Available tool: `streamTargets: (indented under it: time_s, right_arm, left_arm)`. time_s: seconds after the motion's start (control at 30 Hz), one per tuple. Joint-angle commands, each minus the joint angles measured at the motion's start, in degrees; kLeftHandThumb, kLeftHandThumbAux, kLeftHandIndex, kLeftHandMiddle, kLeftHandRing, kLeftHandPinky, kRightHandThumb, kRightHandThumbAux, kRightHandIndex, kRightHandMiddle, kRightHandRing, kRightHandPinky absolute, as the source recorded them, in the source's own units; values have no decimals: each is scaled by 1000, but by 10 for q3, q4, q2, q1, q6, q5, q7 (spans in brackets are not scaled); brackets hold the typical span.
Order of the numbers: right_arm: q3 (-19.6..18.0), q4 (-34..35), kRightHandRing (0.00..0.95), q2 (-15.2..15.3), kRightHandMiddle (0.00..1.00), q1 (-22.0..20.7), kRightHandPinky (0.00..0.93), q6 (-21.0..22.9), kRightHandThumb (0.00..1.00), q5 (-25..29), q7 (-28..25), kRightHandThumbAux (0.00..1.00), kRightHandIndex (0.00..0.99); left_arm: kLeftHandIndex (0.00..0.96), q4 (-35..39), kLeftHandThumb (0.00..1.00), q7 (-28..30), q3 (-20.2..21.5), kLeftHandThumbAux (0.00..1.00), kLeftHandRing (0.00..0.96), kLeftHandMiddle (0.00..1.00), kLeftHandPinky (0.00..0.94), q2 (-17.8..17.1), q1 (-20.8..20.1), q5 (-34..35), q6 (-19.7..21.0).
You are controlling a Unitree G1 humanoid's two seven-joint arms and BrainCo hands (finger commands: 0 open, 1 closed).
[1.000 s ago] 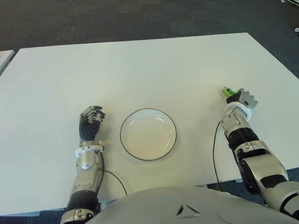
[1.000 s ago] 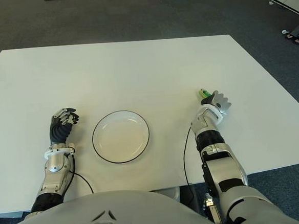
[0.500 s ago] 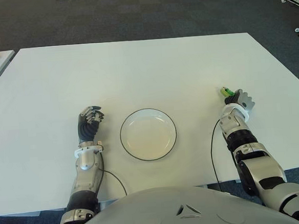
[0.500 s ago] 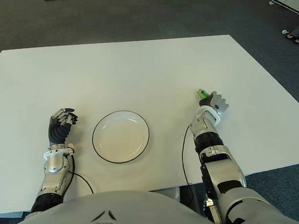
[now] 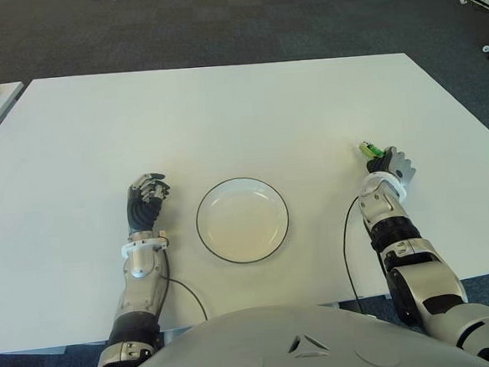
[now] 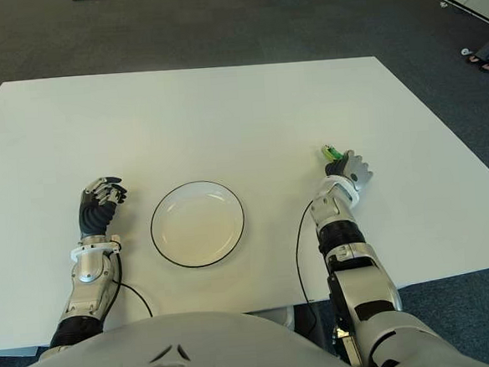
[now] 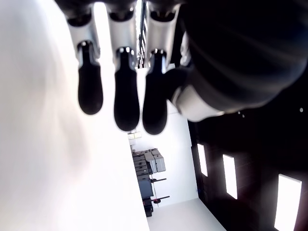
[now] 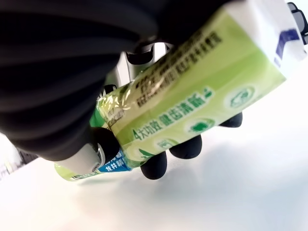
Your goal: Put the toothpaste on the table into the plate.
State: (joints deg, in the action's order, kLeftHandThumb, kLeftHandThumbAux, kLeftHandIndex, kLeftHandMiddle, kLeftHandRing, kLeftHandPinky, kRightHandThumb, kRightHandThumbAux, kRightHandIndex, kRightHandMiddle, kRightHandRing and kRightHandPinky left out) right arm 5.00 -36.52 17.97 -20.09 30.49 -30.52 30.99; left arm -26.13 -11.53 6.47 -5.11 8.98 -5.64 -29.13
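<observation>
One white counter (image 5: 239,108) carries one round plate (image 5: 242,220) with a dark rim, and there is one toothpaste (image 8: 192,108), a green and white tube. The right hand (image 5: 386,167), well to the right of the plate, has its fingers (image 8: 154,163) clamped around the tube, whose long axis runs away from the robot and slightly leftward, its green end (image 5: 369,149) poking out beyond the hand. The left hand (image 5: 146,196), curled and empty, shows left of the plate.

Readable only on the green toothpaste (image 8: 192,103) clasped in the right hand (image 8: 96,72): a digit "4" followed by Chinese characters. Smaller print lines above too fine to make out.
</observation>
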Motion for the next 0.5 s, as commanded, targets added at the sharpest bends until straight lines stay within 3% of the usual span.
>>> streamTargets:
  time_s: [0.03, 0.17, 0.5]
  right_arm:
    - [1, 79, 770, -19, 763, 30, 801, -7, 717, -6, 20, 708, 437]
    - [1, 148, 770, -27, 760, 66, 805, -43, 718, -8, 34, 709, 437]
    - [-5, 204, 776, -37, 761, 104, 803, -137, 716, -4, 54, 713, 436]
  left_arm:
    - [428, -16, 698, -2, 3, 724, 568, 563, 540, 7, 16, 3, 31]
    - [429, -18, 699, -5, 3, 723, 563, 565, 535, 9, 12, 3, 27]
    - [430, -39, 699, 3, -1, 722, 569, 579, 544, 5, 1, 1, -1]
